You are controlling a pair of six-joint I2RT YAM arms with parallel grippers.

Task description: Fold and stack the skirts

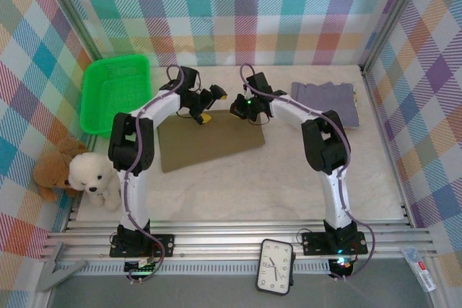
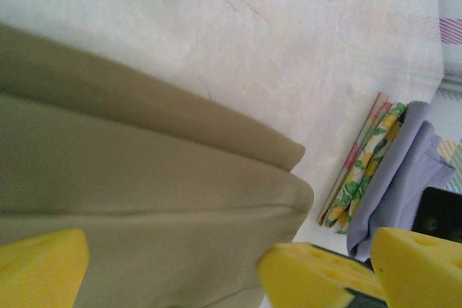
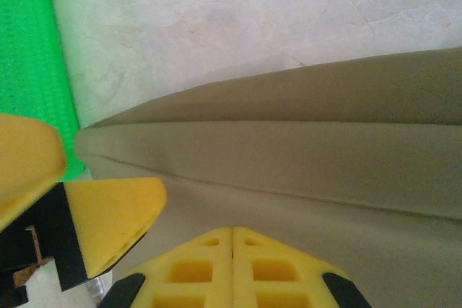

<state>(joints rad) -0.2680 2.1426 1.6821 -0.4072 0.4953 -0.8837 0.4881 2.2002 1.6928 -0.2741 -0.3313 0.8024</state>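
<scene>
An olive-khaki skirt [image 1: 209, 142] lies flat in the middle of the table, its surface rising in long soft ridges [image 2: 144, 178] [image 3: 303, 149]. My left gripper [image 1: 208, 112] hovers open over the skirt's back edge [image 2: 231, 279], its fingers [image 3: 108, 221] wide apart and empty. My right gripper [image 1: 237, 108] is right beside it, shut, with its tips [image 3: 232, 232] [image 2: 317, 275] held above the olive cloth. No cloth shows between its pads. A stack of folded skirts [image 1: 328, 102] sits at the back right, with a grey-lavender one [image 2: 401, 171] on top, then a floral one [image 2: 364, 171].
A green basket [image 1: 115, 91] [image 3: 29, 48] stands at the back left. Two teddy bears, white [image 1: 92, 174] and brown [image 1: 52, 171], sit off the table's left edge. A clock [image 1: 276, 266] lies on the near rail. Checked walls close in three sides.
</scene>
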